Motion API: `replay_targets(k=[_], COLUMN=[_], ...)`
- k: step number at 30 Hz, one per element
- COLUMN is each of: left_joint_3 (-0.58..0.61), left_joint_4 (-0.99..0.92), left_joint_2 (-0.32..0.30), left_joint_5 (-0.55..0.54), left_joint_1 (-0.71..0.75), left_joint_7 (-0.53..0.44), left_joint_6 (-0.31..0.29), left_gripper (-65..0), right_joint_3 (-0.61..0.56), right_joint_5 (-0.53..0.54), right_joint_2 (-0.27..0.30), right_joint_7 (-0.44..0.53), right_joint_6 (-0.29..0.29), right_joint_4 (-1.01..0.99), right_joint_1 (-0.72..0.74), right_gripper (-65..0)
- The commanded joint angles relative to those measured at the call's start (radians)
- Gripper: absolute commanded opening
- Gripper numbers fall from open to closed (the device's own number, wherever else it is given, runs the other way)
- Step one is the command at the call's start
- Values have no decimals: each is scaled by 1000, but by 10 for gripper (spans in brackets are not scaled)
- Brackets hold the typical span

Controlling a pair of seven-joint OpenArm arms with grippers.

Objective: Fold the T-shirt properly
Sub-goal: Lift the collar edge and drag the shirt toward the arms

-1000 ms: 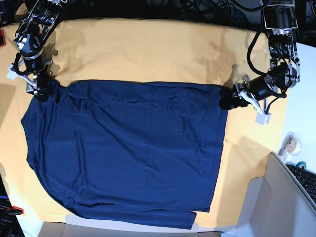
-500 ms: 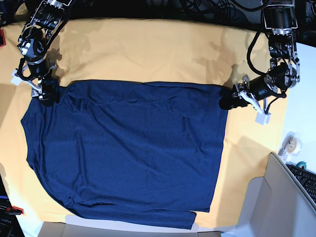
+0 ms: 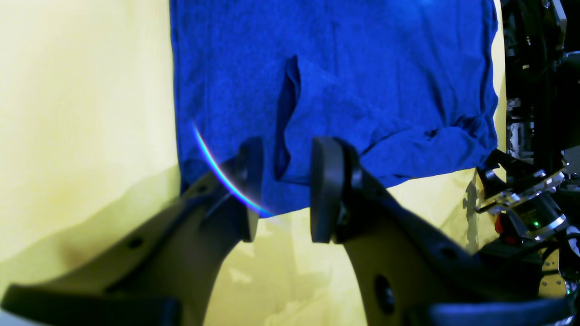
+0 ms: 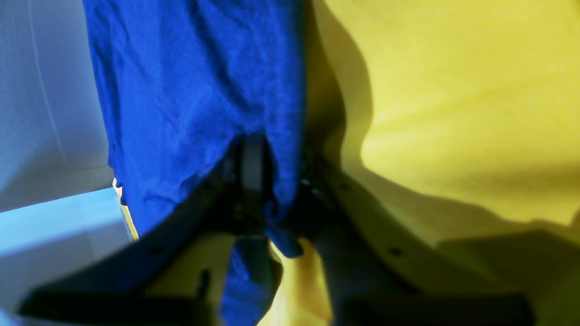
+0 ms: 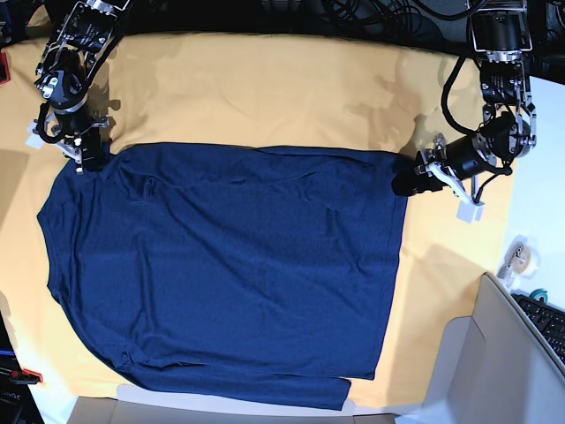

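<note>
Two grippers [image 5: 86,159] [image 5: 404,185], apparently about to grip one T-shirt [image 5: 229,265].

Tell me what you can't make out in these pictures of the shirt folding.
- Base view: the lower hem of the dark navy soft knit shirt meets a pale cardboard flap at the bottom edge; whether it runs under is unclear.
- Base view: the small roll-like item on the white surface is too small to identify.
- Right wrist view: the right tool is blurred and dark, wrapped in cloth, so how much fabric it is closing on is unclear.
- Left wrist view: lens glare streaks across one finger.
</note>
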Motion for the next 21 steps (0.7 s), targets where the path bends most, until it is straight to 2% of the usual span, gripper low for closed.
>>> replay_targets(k=[1,4,10,17,21], left_joint_3=[-13,-10,-8,-7,-2], left_joint_4=[-3,-37,-107,-115,-115], left_joint_2=[-18,-43,-52,-81,-77], left_joint_5=[-21,-21,-21,-21,-21], left_joint_1=[-18,-23,-25,-22,-20], left_joint_7=[-3,-3,-3,-3,5], left_joint_6=[-7,-7,-7,-7,-7], left_gripper=[-465,-455,-415,-414,-414], right_joint_3=[-13,-45,-74,-82,-82], right_joint_5=[10,10,10,10,9], right_joint_2=[2,6,6,6,6], right_joint_7=[-18,-18,-18,-18,-18], right_joint_6=[-12,-12,-12,-12,-12], right_joint_4=[0,6,6,7,7], right_joint_1=[-1,-1,9,25,27], right_gripper=[-637,-650,-650,-650,-650])
